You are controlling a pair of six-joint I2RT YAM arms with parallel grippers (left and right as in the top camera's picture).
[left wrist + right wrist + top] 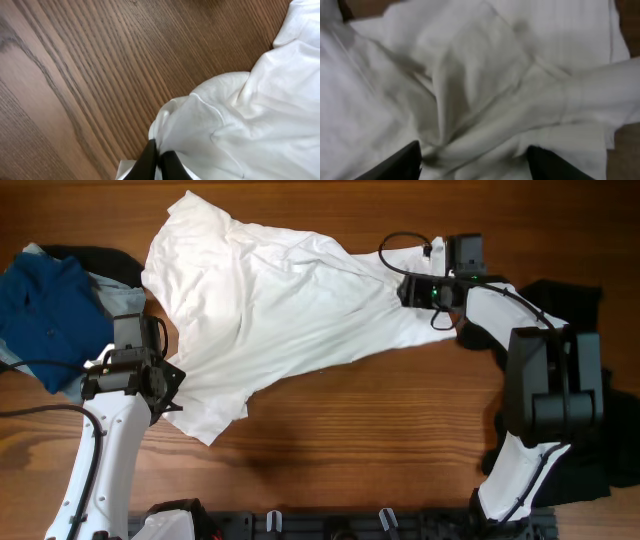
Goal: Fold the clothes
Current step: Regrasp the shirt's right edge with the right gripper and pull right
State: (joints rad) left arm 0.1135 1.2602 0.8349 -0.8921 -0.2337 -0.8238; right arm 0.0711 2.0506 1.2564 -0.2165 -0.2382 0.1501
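The white T-shirt (270, 310) lies rumpled across the middle of the wooden table, and no print shows on it. My left gripper (165, 385) is at its lower left edge. In the left wrist view the jaws (159, 155) are shut on a bunched fold of the white fabric (240, 120). My right gripper (410, 290) sits at the shirt's right edge. In the right wrist view its fingers (472, 155) are spread wide, with wrinkled white cloth (485, 75) lying between them. A black garment (570, 295) lies at the right, behind the right arm.
A blue garment (45, 315) lies at the left edge on top of dark cloth (95, 258) and a pale piece. More black cloth (600, 470) lies at the lower right. Bare wood (380, 420) shows in front of the shirt.
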